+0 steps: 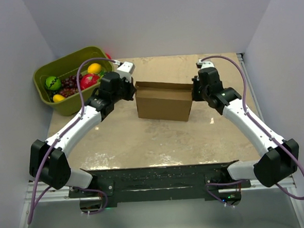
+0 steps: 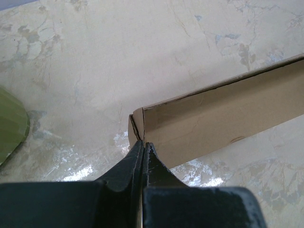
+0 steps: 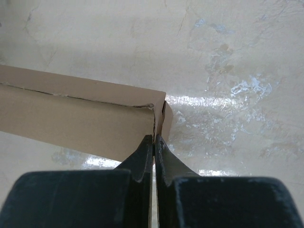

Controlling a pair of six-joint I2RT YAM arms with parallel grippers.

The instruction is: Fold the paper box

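The brown cardboard paper box (image 1: pixel 164 102) stands in the middle of the table with its top open and its long side facing me. My left gripper (image 1: pixel 133 90) is shut on the box's left end wall. In the left wrist view the fingertips (image 2: pixel 142 143) pinch a thin cardboard edge at the corner of the box (image 2: pixel 223 118). My right gripper (image 1: pixel 194 89) is shut on the right end wall. In the right wrist view its tips (image 3: pixel 154 138) close on the corner edge of the box (image 3: pixel 80 114).
An olive-green bin (image 1: pixel 71 106) holding toy fruit (image 1: pixel 89 80) sits at the back left, just behind my left arm; its corner (image 2: pixel 9 126) shows in the left wrist view. Grey walls enclose the table on three sides.
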